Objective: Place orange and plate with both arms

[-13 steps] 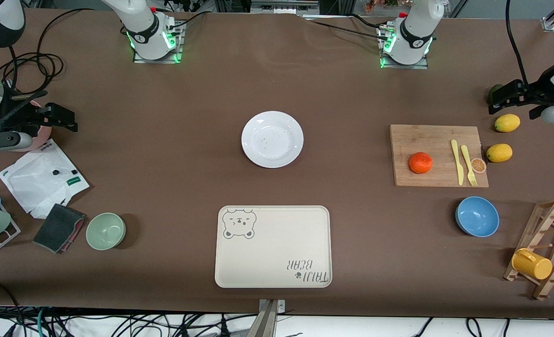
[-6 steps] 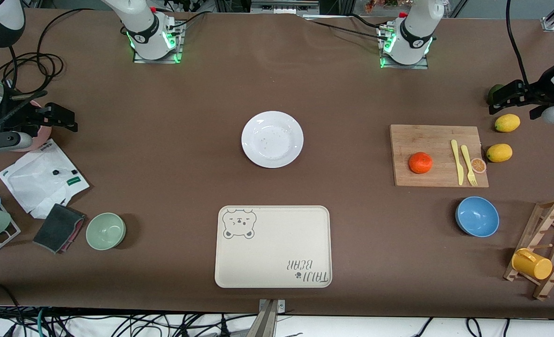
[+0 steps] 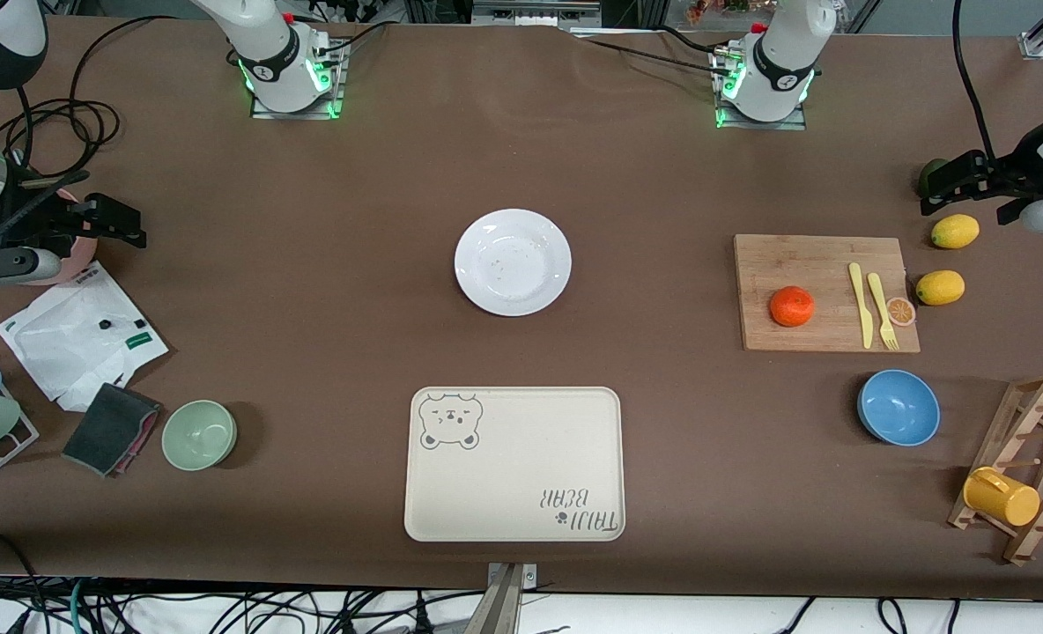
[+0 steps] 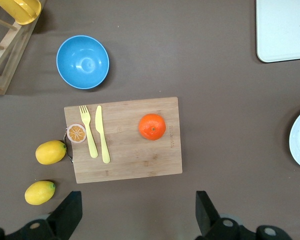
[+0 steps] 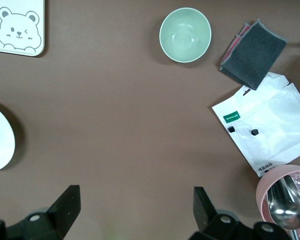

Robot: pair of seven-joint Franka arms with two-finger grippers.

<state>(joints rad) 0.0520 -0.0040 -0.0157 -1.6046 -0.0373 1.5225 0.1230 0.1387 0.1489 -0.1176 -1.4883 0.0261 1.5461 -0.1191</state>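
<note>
Small round red-orange orange (image 3: pixel 791 305) sits on the bare wood of the rectangular bamboo cutting board (image 3: pixel 821 264), apart from the yellow plastic knife and fork (image 3: pixel 872 308) at the board's other end. I judge it light, firm and apt to roll; I would close on its widest girth from straight above, with gentle force. Round glossy white plate (image 3: pixel 513 261) lies flat on the brown tabletop (image 3: pixel 521 167) mid-table, well apart from the orange, with the cream bear-print tray (image 3: pixel 514 464) closer to the front camera. I take the plate to be stiff, slick and breakable; lying flat, only its shallow rim offers a pinch, so I would tilt in low at the edge. Left end effector (image 3: pixel 962 180) hangs at its own end of the tabletop, above a spot near two yellow lemons (image 3: pixel 955 231); its wrist view looks down with the board and orange well ahead of the fingers (image 4: pixel 65 217), which stand apart, holding nothing. Right end effector (image 3: pixel 103 222) waits over its own end near a white paper bag (image 3: pixel 81 330); its fingers (image 5: pixel 65 210) also stand apart and empty, the plate well off from them.
</note>
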